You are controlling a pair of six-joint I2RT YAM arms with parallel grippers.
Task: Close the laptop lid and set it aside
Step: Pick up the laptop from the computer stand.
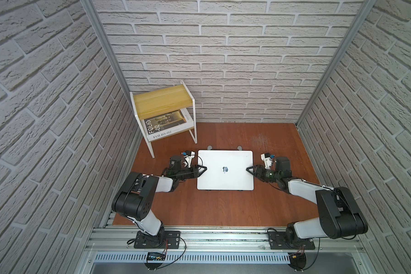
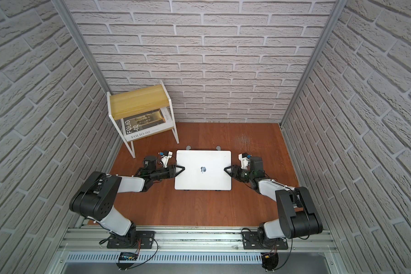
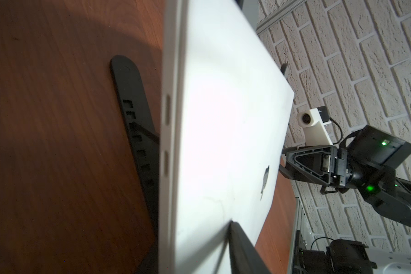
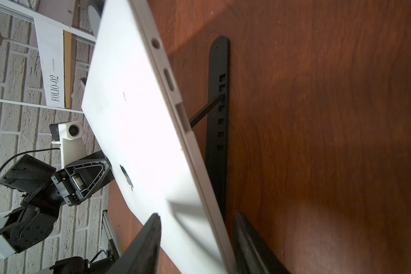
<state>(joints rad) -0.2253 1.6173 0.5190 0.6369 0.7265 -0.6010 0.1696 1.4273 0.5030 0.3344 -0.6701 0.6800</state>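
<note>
The silver-white laptop (image 1: 225,169) (image 2: 203,169) lies shut, its lid (image 3: 223,118) (image 4: 133,118) flat with the apple logo facing up. It rests tilted on a dark folding stand (image 3: 133,113) (image 4: 217,95). My left gripper (image 1: 205,168) (image 3: 195,237) is at the laptop's left edge; its upper finger (image 3: 234,227) touches the lid and the lower one is hidden beneath. At the right edge, my right gripper (image 1: 247,169) (image 4: 197,215) straddles the laptop, with one finger (image 4: 156,220) over the lid and one (image 4: 239,220) under the base.
A white-framed shelf with a yellow wooden top (image 1: 164,102) stands at the back left and holds the FOLIO-02 book (image 1: 161,136). The stand's feet (image 1: 239,147) stick out behind the laptop. Brick walls enclose the brown table (image 1: 223,208) on three sides.
</note>
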